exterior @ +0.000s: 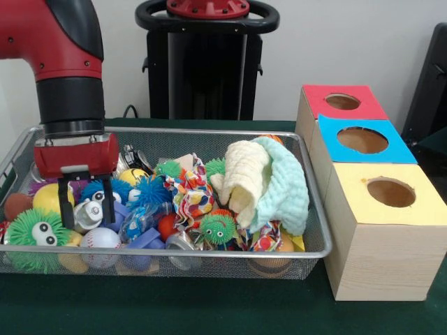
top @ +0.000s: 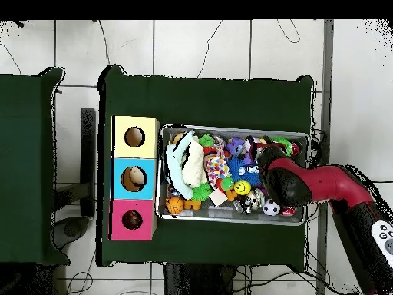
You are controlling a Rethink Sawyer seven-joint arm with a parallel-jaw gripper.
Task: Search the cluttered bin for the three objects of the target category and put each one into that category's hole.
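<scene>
1. While its fingers [exterior: 67, 204] stand apart, gripping nothing, the gripper [exterior: 86, 202] hangs over the toys at one end of the bin [exterior: 209, 259].
2. Beyond the bin's other end, the hole [exterior: 342, 102] in the red-topped box looks empty.
3. Judging by this, sorting has barely begun; all three objects seem left.

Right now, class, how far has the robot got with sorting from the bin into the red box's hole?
Done: nothing that shows; what lies inside the hole cannot be made out. In hand: the gripper hangs open among the toys at one end of the bin, holding nothing. Left: finding the objects and dropping them in.
</scene>
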